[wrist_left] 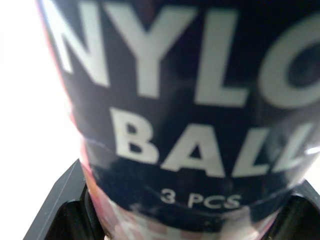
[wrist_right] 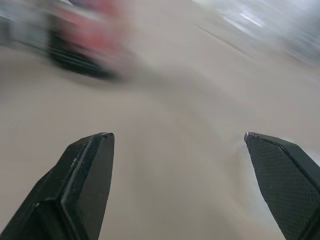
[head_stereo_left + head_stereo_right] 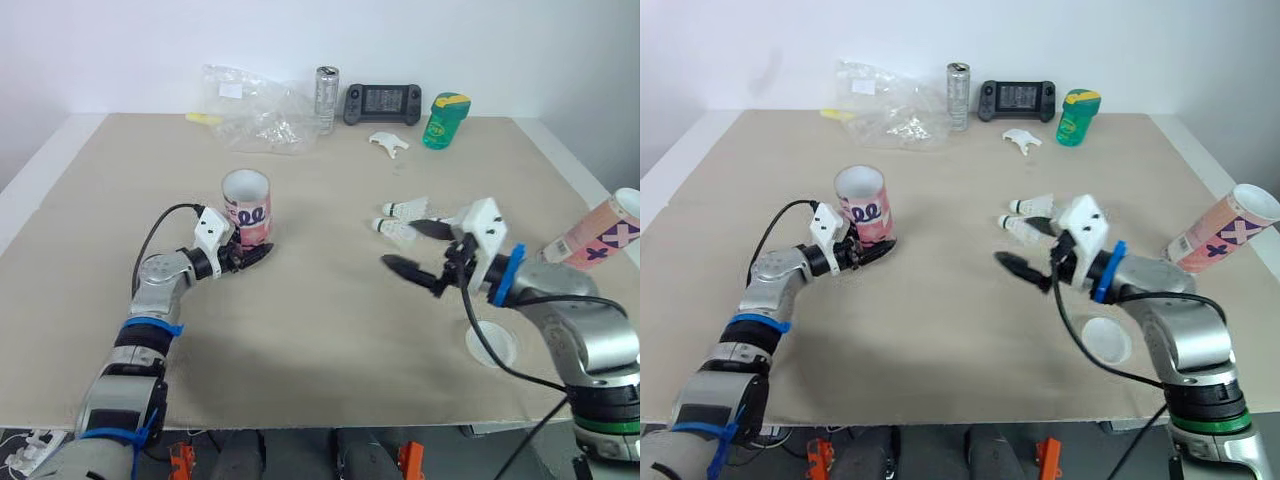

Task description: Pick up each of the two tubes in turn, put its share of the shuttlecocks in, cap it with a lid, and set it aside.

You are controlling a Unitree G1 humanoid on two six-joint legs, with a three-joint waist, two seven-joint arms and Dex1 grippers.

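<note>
Pink tube [image 3: 247,207], head views: upright on the left part of the beige table [image 3: 330,320], open mouth up.
Left gripper [image 3: 250,254], head views: fingers clamped on the tube's base, low against the tabletop.
Right gripper [image 3: 422,250], head views: jaws spread wide and holding nothing, hovering just beside two white shuttlecocks [image 3: 400,218] at mid-table.
Second tube [image 3: 600,230], head views: tilted at the table's right edge, well apart from the first.
Lid [image 3: 492,343], head views: white disc lying flat near the right arm.
Left wrist view: the tube's dark printed wall sits between the two black fingers [image 1: 65,215], touching both.
Right wrist view: fingers [image 2: 85,185] far apart over bare tabletop, with the pink tube blurred beyond.
Handling, tube: probably light, thin-walled and smooth, so a gentle squeeze low down suits it and leaves the mouth free.
Handling, shuttlecocks: likely featherlight with springy skirts; the rounded head looks the firmer place to pinch.
</note>
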